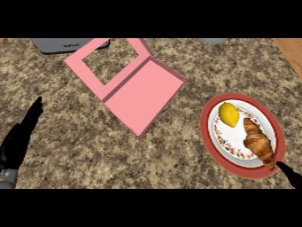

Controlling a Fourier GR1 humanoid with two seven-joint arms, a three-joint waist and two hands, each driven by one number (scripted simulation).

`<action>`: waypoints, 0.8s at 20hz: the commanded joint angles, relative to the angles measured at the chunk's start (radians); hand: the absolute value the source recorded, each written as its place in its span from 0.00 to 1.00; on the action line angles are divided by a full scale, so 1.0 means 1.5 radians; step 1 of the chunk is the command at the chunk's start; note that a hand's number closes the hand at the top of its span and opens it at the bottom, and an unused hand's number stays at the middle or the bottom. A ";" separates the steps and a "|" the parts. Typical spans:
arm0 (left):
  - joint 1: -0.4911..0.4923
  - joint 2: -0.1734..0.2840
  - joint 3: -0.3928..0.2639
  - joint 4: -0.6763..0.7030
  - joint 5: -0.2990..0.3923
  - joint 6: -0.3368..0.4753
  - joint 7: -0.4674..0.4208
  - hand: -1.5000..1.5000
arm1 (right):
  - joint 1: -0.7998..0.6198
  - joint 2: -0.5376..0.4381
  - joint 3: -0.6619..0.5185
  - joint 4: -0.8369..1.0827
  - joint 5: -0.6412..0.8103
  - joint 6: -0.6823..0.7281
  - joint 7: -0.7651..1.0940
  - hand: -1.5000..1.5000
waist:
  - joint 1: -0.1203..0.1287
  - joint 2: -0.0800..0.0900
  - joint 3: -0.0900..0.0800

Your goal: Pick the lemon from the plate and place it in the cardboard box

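Lemon (229, 114) on the plate (213, 133) looks light, firm, apt to roll; grab its middle; right hand (296, 177) released, fingers straight.

Steep head view (counter (179, 164) below)

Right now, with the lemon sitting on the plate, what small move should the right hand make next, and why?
Probably bring the right hand up and left over the plate toward the lemon. The lemon lies untouched at the plate's upper part beside the croissant, and only the hand's fingertip shows at the plate's lower edge. The left hand rests far off.
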 commanded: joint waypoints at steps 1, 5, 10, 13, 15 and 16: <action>-0.016 -0.030 -0.036 0.014 -0.017 -0.010 -0.014 0.50 | 0.134 0.039 0.008 0.037 0.076 -0.017 -0.161 0.00 | 0.040 0.006 -0.006; -0.044 -0.044 -0.059 0.020 -0.045 -0.011 -0.003 0.50 | 0.246 0.041 0.045 -0.085 0.152 -0.079 -0.040 0.00 | 0.065 0.007 -0.009; -0.086 -0.063 -0.057 0.060 -0.070 -0.007 -0.003 0.50 | 0.325 0.025 0.109 -0.229 0.239 -0.079 0.123 0.00 | 0.078 0.010 -0.009; -0.073 -0.066 -0.057 0.027 -0.053 -0.027 0.010 0.50 | 0.344 0.017 0.150 -0.300 0.332 -0.100 0.258 0.00 | 0.089 0.011 -0.009; -0.096 -0.064 -0.050 0.038 -0.053 -0.037 0.025 0.50 | 0.373 -0.002 0.150 -0.337 0.363 -0.075 0.325 0.00 | 0.086 0.010 -0.008; -0.069 -0.043 -0.038 0.024 -0.044 -0.052 0.008 0.50 | 0.391 0.016 0.180 -0.367 0.400 -0.081 0.353 0.00 | 0.089 0.009 -0.008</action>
